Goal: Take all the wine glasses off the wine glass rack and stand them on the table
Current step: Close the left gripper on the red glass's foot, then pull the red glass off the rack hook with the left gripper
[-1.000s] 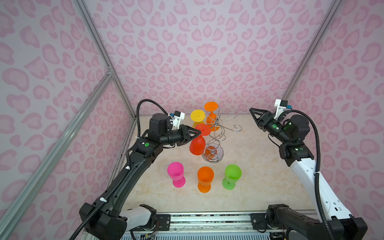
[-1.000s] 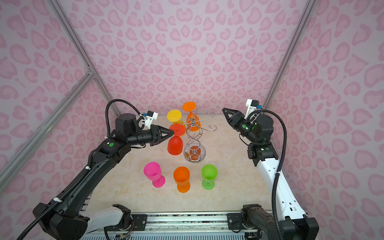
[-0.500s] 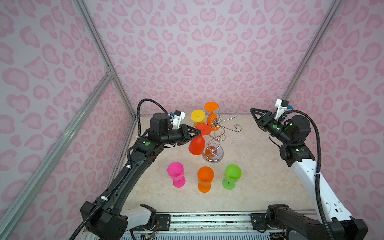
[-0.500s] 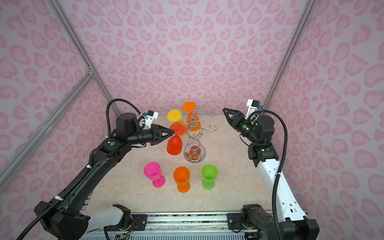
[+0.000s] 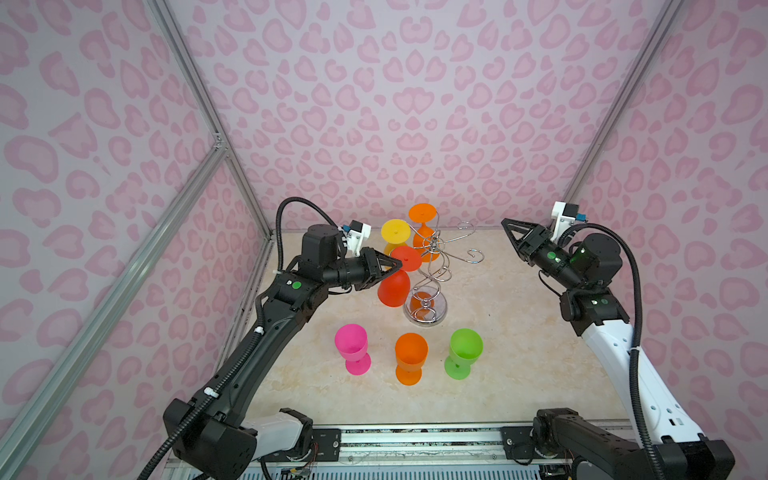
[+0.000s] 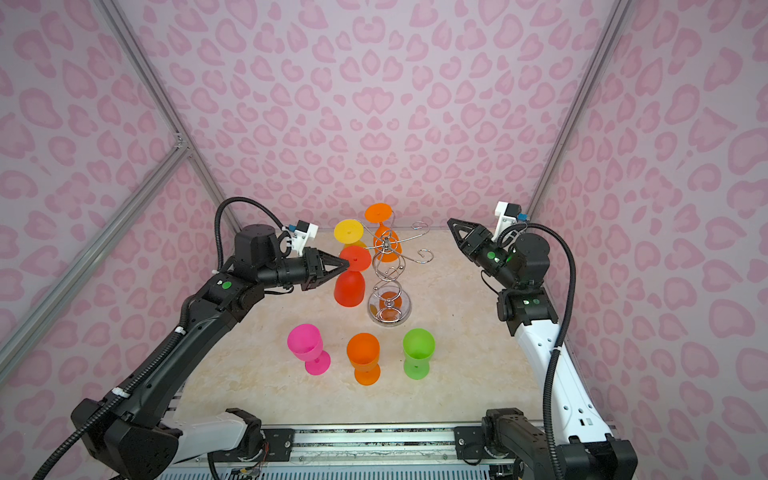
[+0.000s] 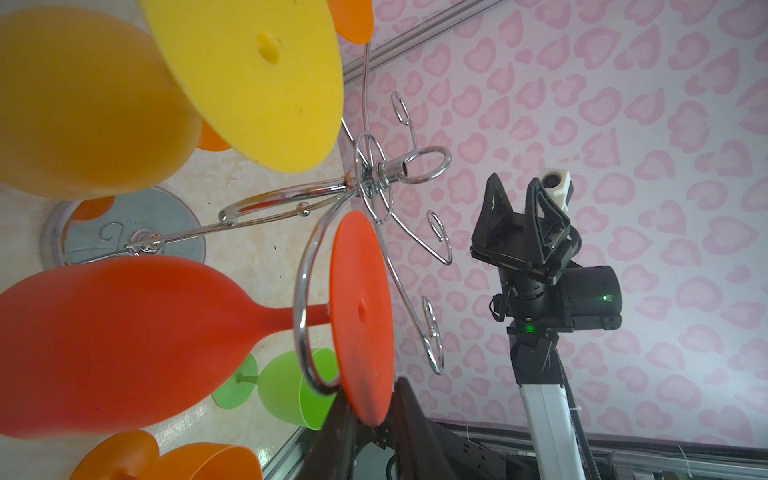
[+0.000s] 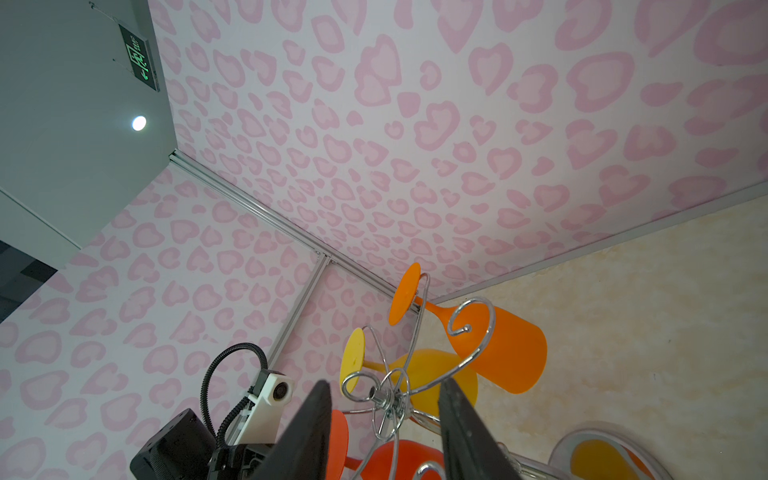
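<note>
Chrome wire loops of the wine glass rack (image 5: pixel 425 312) rise at the centre of both top views, on a beige marbled table (image 5: pixel 519 332) boxed in by pink heart-print walls (image 5: pixel 415 104) at the back and both sides. Bare tabletop stretches right of the rack, under the right gripper (image 5: pixel 508 224), which hangs high at centre right, well apart from everything, jaws apart. The lower centre is tighter: a pink glass (image 5: pixel 352 345), a standing orange glass (image 5: pixel 410 353) and a green glass (image 5: pixel 465 347) stand upright in a row near the rack's round mirrored base. The red wine glass (image 5: pixel 392 286) hangs upside down on the rack's left side, stem through a curled wire arm, flat foot on top, bowl just beside the base. A yellow glass (image 5: pixel 395 230) and a hanging orange glass (image 5: pixel 423 214) hang behind it, toward the back wall. The left gripper (image 5: pixel 398 264) reaches in level from centre left. In the left wrist view its fingers (image 7: pixel 415 415) straddle the red foot's rim with little gap, but whether they pinch it cannot be told.
</note>
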Robot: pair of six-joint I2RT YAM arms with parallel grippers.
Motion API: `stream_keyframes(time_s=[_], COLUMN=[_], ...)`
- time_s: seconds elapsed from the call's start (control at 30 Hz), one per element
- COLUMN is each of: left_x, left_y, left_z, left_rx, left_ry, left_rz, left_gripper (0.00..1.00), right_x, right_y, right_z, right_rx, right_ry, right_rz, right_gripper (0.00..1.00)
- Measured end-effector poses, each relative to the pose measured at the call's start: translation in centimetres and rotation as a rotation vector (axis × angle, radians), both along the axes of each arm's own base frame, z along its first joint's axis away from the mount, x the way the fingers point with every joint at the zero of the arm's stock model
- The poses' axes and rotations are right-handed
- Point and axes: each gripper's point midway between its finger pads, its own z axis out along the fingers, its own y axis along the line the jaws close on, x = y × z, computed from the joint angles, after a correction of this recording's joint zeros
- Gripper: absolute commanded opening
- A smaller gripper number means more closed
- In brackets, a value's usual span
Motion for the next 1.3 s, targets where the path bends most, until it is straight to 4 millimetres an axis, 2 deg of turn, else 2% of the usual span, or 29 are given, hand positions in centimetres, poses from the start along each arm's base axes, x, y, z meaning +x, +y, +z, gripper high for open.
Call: stream_keyframes(time_s=[0.83, 1.3], left_x=[0.1, -0.7], left_y=[0.3, 1.0], left_z=[0.1, 0.8], left_rx=[-0.009, -0.044], left_ry=[0.04, 0.064], left_rz=[0.026, 0.039], left_gripper=[0.03, 0.02], right_x=[0.0, 0.4], right_y=[-0.5, -0.5], right_z=[-0.1, -0.4], right_rx=[0.025, 0.04], right_ry=[-0.002, 0.012], right_rz=[0.002, 0.004], right_gripper=[0.43, 0.43])
